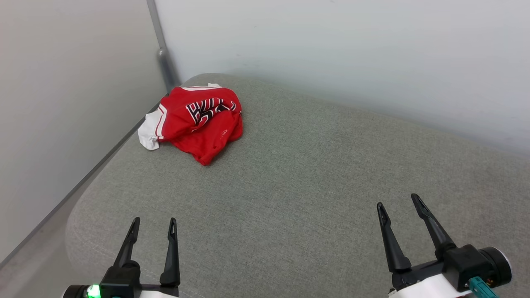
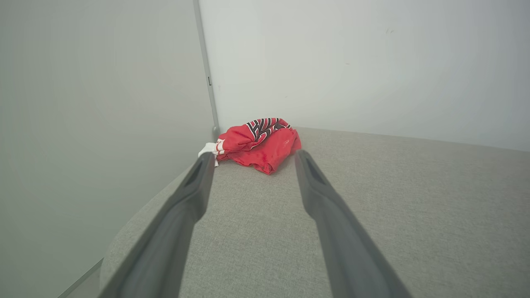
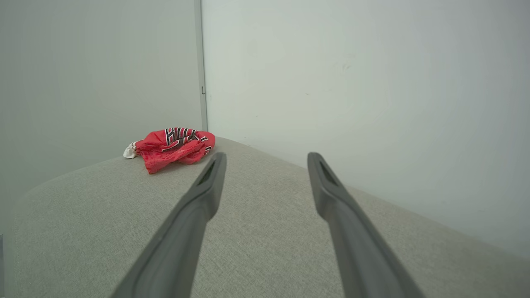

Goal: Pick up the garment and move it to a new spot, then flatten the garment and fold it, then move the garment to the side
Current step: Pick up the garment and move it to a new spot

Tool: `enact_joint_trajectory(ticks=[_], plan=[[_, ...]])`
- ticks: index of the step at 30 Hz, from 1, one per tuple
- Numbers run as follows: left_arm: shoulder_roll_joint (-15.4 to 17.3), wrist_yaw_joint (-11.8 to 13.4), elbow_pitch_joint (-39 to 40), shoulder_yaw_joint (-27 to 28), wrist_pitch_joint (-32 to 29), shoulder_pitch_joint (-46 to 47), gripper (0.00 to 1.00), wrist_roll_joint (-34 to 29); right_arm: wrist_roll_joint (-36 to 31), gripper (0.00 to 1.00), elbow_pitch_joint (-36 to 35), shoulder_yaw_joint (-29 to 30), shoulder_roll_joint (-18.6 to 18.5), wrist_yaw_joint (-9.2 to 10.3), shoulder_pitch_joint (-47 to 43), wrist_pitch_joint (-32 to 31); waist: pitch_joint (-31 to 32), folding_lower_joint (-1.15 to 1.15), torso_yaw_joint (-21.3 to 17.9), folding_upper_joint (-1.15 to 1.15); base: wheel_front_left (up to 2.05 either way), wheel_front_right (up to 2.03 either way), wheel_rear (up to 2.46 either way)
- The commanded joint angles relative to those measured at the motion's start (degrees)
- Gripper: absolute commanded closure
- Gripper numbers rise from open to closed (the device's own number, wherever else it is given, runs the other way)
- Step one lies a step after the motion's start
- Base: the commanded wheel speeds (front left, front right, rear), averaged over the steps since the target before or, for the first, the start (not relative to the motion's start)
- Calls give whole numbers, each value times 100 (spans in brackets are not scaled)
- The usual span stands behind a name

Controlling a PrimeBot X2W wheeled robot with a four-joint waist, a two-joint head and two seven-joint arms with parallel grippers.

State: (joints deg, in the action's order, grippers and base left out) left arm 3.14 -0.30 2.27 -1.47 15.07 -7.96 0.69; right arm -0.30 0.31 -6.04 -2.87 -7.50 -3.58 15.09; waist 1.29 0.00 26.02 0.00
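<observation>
The garment (image 1: 196, 121) is a red shirt with a white sleeve and black lettering, crumpled in a heap at the far left corner of the grey cushion (image 1: 298, 194). The left wrist view has the garment (image 2: 258, 142) ahead between the fingertips, and the right wrist view has the garment (image 3: 172, 148) far off to the left. My left gripper (image 1: 154, 223) is open at the near left, well short of the heap. At the near right my right gripper (image 1: 399, 203) is open too. Neither holds anything.
Pale walls close in behind and on the left, meeting at a grey corner post (image 1: 162, 54). The cushion's rounded left edge (image 1: 78, 207) drops to a narrow strip of floor beside the wall. Bare fabric spreads from the heap toward the grippers.
</observation>
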Motion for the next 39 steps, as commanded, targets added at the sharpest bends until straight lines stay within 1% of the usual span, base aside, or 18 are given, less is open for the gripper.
enact_joint_trajectory(ticks=[1,7,11,14,18,21,23,26,28,30,31,33,36,39], plan=[[19,-21,-4,30,16,-37,0,17,21,0,8,-5,-1,2,-72,12,1,0,3,0,0,0,0],[10,-128,-49,93,16,-26,0,66,28,0,19,-48,-1,2,-59,12,-14,0,-38,0,0,0,0],[5,-178,8,133,16,78,0,63,5,0,-15,-69,-1,2,18,12,-124,0,-144,0,0,0,0],[-4,-269,19,272,15,312,0,210,-124,0,-163,-91,-2,2,178,12,-404,0,-286,0,0,0,0],[85,-489,-65,358,15,770,0,329,-367,0,-293,-64,-2,2,330,12,-855,0,-469,0,0,0,0],[304,-620,-277,447,16,1340,0,516,-514,0,-407,38,-14,2,520,12,-1289,0,-608,0,0,0,0],[437,-674,-520,463,15,1760,0,707,-575,0,-483,70,-92,2,629,11,-1574,0,-692,0,0,0,0],[899,-696,-1084,346,-29,2436,0,924,-624,0,-607,55,-195,2,772,12,-2006,0,-840,0,0,0,0],[1242,-711,-1431,158,-251,3001,0,1164,-638,0,-690,49,-272,2,874,12,-2272,0,-932,0,0,0,0],[1645,-714,-1689,-172,-623,3473,0,1510,-655,0,-760,24,-375,2,967,12,-2545,0,-1046,0,0,0,0],[1916,-715,-1772,-303,-788,3711,0,1632,-662,0,-800,16,-415,2,1013,12,-2683,0,-1111,0,0,0,0],[2310,-711,-1960,-611,-1177,4127,0,1938,-664,0,-873,40,-480,2,1114,12,-2927,0,-1215,0,0,0,0],[2833,-713,-2236,-1021,-1863,4700,0,2401,-768,0,-966,40,-610,2,1207,12,-3240,0,-1364,0,0,0,0],[3284,-713,-2496,-1242,-2719,5218,0,3100,-753,0,-1041,57,-671,2,1265,12,-3491,0,-1517,0,0,0,0]])
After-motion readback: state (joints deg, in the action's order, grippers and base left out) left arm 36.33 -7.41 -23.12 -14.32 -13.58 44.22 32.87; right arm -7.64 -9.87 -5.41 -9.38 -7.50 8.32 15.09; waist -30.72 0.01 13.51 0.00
